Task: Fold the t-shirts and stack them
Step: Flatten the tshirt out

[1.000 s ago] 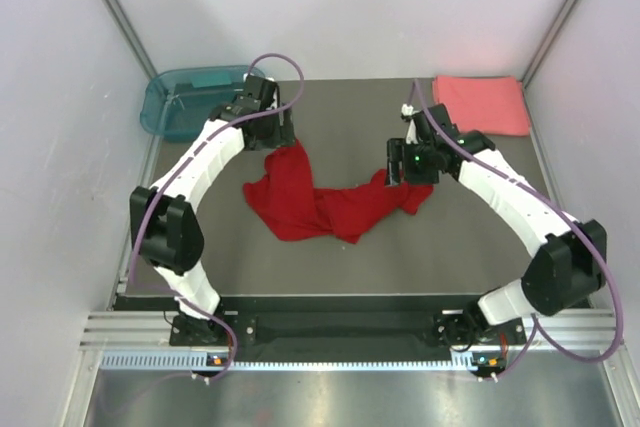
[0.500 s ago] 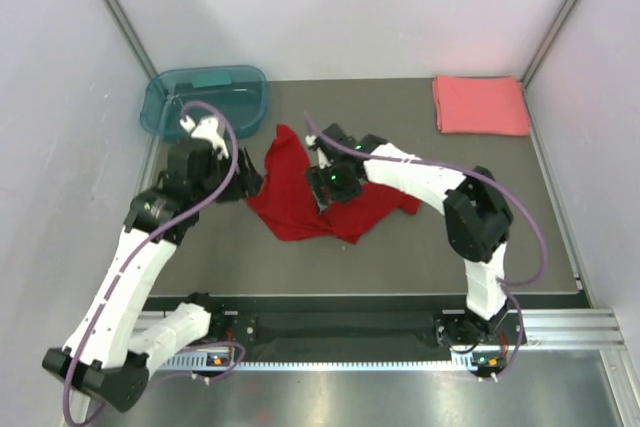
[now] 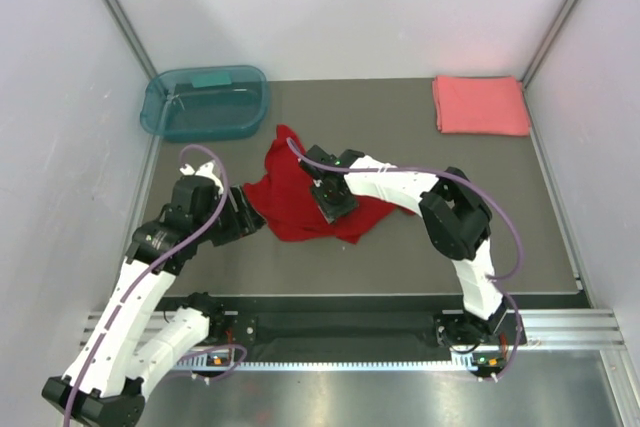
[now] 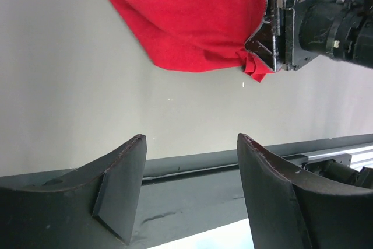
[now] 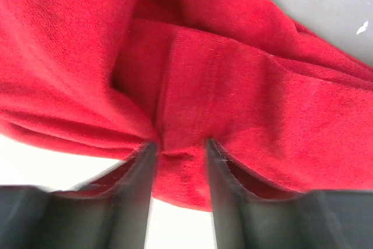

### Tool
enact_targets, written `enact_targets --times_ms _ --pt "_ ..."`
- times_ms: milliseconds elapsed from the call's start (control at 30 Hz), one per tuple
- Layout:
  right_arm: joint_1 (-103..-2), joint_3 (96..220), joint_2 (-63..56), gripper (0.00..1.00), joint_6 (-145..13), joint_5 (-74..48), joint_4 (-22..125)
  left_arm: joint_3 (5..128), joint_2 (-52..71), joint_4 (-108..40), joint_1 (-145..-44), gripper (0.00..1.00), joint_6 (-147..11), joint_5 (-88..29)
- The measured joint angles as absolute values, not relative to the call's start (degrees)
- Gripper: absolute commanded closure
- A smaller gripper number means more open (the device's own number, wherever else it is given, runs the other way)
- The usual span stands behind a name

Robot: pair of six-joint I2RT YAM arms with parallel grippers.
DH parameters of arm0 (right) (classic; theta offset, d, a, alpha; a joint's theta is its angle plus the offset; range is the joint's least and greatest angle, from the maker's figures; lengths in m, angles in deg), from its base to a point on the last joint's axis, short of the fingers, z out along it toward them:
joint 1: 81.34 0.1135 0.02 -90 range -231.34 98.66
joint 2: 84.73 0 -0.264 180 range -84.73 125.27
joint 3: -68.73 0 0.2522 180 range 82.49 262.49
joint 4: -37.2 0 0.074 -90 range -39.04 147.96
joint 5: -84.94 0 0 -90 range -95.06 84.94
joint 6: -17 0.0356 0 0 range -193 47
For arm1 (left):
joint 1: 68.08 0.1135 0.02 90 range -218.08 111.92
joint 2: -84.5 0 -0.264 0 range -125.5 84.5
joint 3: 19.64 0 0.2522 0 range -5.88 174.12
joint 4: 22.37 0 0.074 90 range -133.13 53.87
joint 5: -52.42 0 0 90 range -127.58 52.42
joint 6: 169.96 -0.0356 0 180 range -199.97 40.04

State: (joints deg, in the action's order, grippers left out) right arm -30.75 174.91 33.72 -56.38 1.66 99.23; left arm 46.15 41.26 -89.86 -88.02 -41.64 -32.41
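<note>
L arm: top view, lower left of frame. Rises from its base at the bottom edge, elbow thrown out far to lower left, forearm slants up-right twd centre. Wrist ends just left of the red tee [image 3: 285, 182].
L gripper [image 4: 191, 139]: released, jaws spread wide w/ nothing btwn them. Bare table [image 3: 420, 247] beneath. In its wrist view the red cloth lies higher in frame, apart from the fingertips.
R arm: top view, base at bottom right. Upper link climbs to an elbow right of centre, then the forearm reaches left across the frame, low over the cloth.
R gripper [image 5: 180, 147]: part open, closing on the red tee. Its own wrist view shows cloth beneath and btwn the parted fingertips. L wrist view has it at upper right, closing on a bunched bit at the tee's lower right edge.
Red tee: crumpled, not folded, on the table at centre of top view. One lobe points up twd the tub [image 3: 160, 107], the rest spreads right under the R forearm.
Coral tee [image 3: 480, 105]: neat folded rectangle, flat at upper right corner of table, well apart from both arms & the red tee.
Tub: teal, see-through, upper left of table. Near the red tee's top tip; contact can't be told.
</note>
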Motion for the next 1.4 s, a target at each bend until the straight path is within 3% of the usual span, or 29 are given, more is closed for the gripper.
enact_targets --times_ms 100,167,300,333,367,433,467,667,700,800,867,1000,1100,1333,1400 --pt "-30.88 173.27 33.7 0.83 -56.38 2.71 98.83 46.13 40.89 -89.84 -88.02 0.32 -40.98 -32.08" --pt "-30.97 172.07 33.55 0.87 -56.36 2.84 98.24 46.07 40.32 -89.8 -88.02 0.32 -40.74 -31.63" --pt "-31.12 169.4 31.21 0.72 -56.31 2.19 96.39 45.48 39.88 -89.71 -88.02 0.3 -40.15 -30.77" --pt "-31.23 168.79 30.53 0.72 -56.29 1.86 96.26 45.26 39.88 -89.71 -88.02 0.3 -39.87 -30.64" --pt "-31.34 168.24 29.72 0.74 -56.4 1.53 96.23 44.93 39.88 -89.53 -88.02 0.3 -39.52 -30.42" --pt "-31.84 167.17 28.1 0.94 -56.64 0.88 96.36 43.71 40.01 -88.68 -88.02 0.3 -39.19 -29.92" --pt "-32.35 166.36 27.03 1.0 -56.66 0.16 95.93 42.96 39.99 -88.22 -88.02 0.29 -39.06 -29.86" --pt "-39.78 160.48 20.45 1.0 -57.03 -2.73 95.01 39.6 35.51 -84.77 -88.02 0.09 -39.72 -31.01" --pt "-41.09 159.85 19.62 0.98 -57.32 -3.1 94.88 39.62 33.61 -84.05 -88.02 0.08 -40.24 -31.43" --pt "-44.43 158.1 16.78 0.75 -57.86 -3.49 94.88 40.78 25.08 -81.75 -88.0 0.08 -42.75 -33.59" --pt "-45.59 157.31 15.08 0.71 -58.56 -3.6 94.86 41.81 19.44 -79.79 -87.8 0.08 -44.72 -34.55" --pt "-47.16 156.33 12.69 0.5 -59.68 -5.22 94.66 44.43 9.7 -76.27 -85.62 0.11 -48.74 -36.08" --pt "-47.38 156.05 11.84 0.42 -60.4 -8.24 93.76 45.72 5.19 -74.04 -83.8 0.12 -50.62 -36.28" --pt "-44.94 156.13 12.56 0.41 -60.55 -15.36 91.58 46.9 -1.49 -70.41 -81.33 0.3 -53.29 -34.69" --pt "-43.58 156.57 13.81 0.39 -60.53 -16.67 90.97 47.71 -3.0 -70.15 -81.09 0.38 -53.73 -33.9"
